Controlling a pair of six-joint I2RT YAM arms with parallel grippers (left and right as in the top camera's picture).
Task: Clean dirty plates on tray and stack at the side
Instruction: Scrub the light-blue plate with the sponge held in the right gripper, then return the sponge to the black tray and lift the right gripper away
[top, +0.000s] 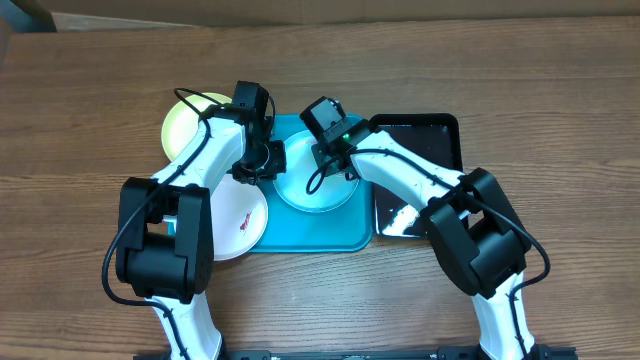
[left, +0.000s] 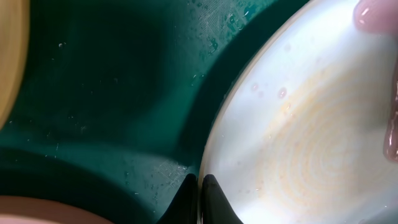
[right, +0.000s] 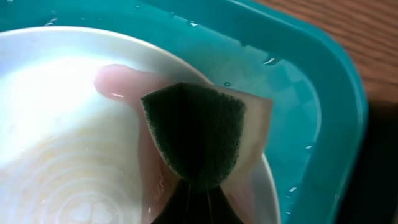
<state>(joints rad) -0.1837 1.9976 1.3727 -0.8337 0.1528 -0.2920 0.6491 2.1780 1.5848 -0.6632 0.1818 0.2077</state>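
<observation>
A light blue plate (top: 318, 185) lies in the turquoise tray (top: 345, 235). My left gripper (top: 262, 160) is shut on that plate's left rim; in the left wrist view the fingertips (left: 199, 186) pinch the pale plate (left: 298, 143) at its edge. My right gripper (top: 335, 150) is shut on a sponge (right: 199, 134), pink with a dark green scouring face, pressed on the wet plate (right: 62, 124) near its far rim. A pale yellow-green plate (top: 188, 122) lies over the tray's back left corner. A white plate (top: 240, 222) with a red mark overlaps the tray's front edge.
A glossy black tray (top: 425, 150) sits right of the turquoise one, under my right arm. Water drops cover the tray floor (left: 112, 93) and its rim (right: 323, 93). Bare wooden table (top: 560, 110) surrounds everything.
</observation>
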